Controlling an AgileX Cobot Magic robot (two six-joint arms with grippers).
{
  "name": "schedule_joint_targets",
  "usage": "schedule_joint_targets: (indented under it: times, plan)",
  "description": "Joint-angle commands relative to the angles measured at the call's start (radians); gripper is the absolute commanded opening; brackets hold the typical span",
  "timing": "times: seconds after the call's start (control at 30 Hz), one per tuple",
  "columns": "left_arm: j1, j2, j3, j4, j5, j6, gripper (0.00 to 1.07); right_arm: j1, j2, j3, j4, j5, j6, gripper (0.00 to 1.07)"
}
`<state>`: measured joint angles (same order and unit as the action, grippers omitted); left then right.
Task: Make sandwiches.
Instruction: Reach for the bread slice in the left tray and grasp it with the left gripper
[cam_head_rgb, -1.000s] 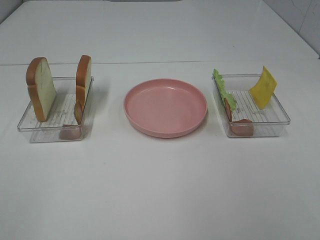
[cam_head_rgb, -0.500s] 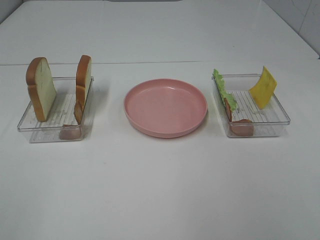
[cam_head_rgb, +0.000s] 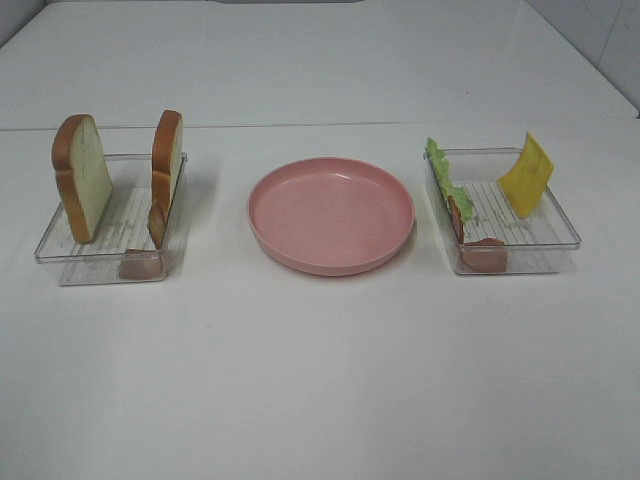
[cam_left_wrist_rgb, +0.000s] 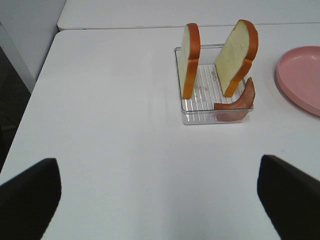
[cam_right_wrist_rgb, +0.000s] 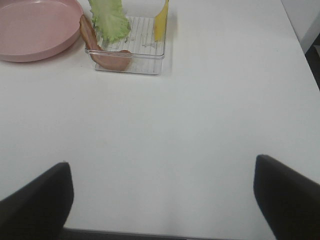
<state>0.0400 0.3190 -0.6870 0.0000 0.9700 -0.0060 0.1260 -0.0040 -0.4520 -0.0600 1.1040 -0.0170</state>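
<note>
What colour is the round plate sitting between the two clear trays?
The plate is plain pink, with no pattern; the exterior high view shows it best.

No change found. Checked against the pink plate (cam_head_rgb: 331, 214), the bread slices (cam_head_rgb: 88, 190) left of it and the lettuce (cam_head_rgb: 446, 176) and cheese (cam_head_rgb: 527, 176) right of it show no shift, tilt or removal since the earlier overhead views.
</note>
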Motion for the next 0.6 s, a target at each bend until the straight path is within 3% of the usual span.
schedule_joint_targets:
  times: [0.03,0.2,0.6]
  plan:
    - [-0.008,0.083,-0.047,-0.010,-0.032,-0.005,1.01,-0.003,-0.031,0.000,-0.001,-0.006,-0.009,0.94]
    - [-0.008,0.336,-0.199,-0.029,-0.032,-0.009,1.01,-0.003,-0.031,0.000,-0.001,-0.006,-0.009,0.94]
    - [-0.008,0.704,-0.500,-0.072,0.008,-0.023,1.01,-0.003,-0.031,0.000,-0.001,-0.006,-0.009,0.94]
